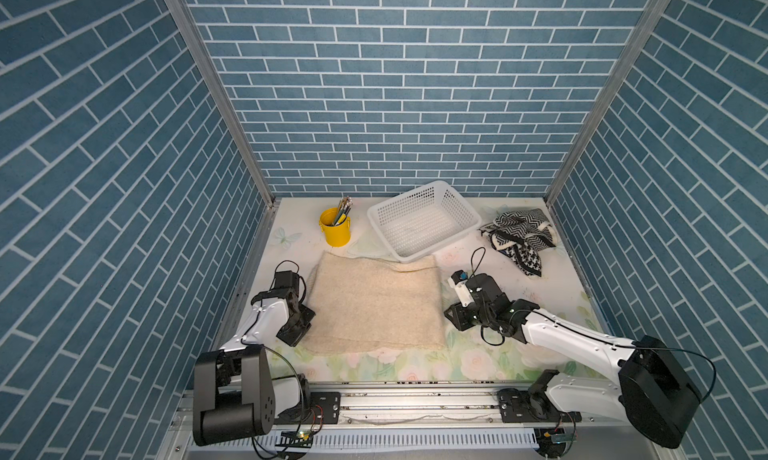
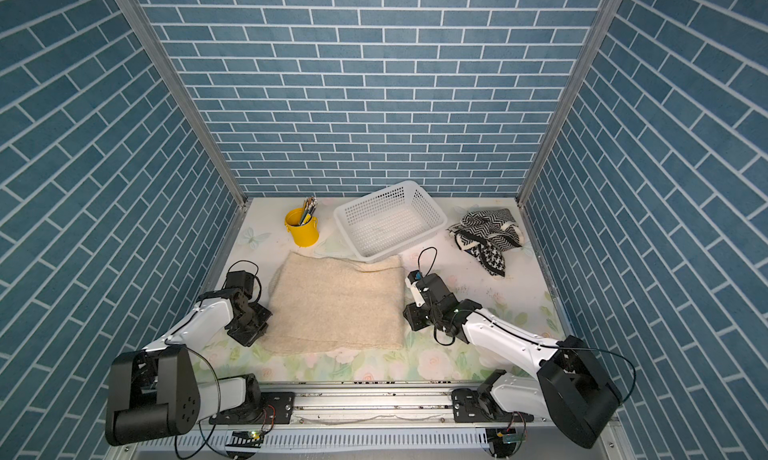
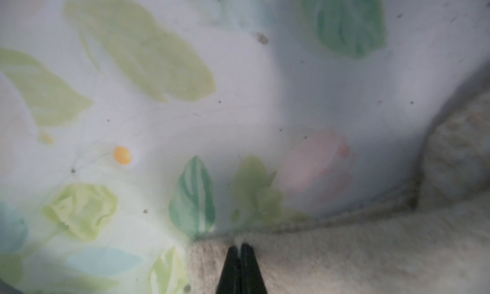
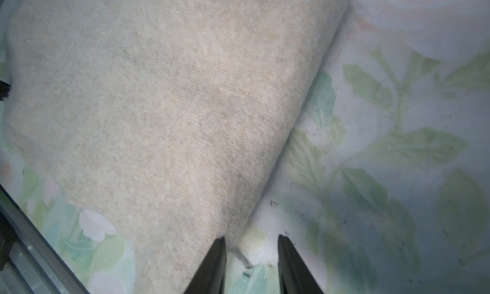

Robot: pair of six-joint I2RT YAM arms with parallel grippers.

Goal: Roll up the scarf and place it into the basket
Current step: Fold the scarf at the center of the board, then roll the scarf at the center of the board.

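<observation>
The scarf [image 1: 374, 304] [image 2: 336, 304] is a beige woolly cloth lying folded flat in the middle of the floral table, seen in both top views. My left gripper [image 1: 302, 327] [image 3: 240, 246] sits at its left near corner, jaws pressed together with a tuft of the scarf's [image 3: 344, 258] edge between the tips. My right gripper [image 1: 451, 312] [image 4: 252, 239] is open at the scarf's [image 4: 159, 107] right edge, one finger over the cloth and the other over the table. The white perforated basket [image 1: 382, 235] [image 2: 350, 236] stands empty behind the scarf, its near corner touching the scarf's far edge.
A yellow bucket [image 1: 336, 227] [image 2: 302, 229] with brushes stands at the back left of the basket. A crumpled black-and-white patterned cloth [image 1: 519, 238] [image 2: 488, 235] lies at the back right. Blue brick walls close in three sides; a metal rail runs along the front.
</observation>
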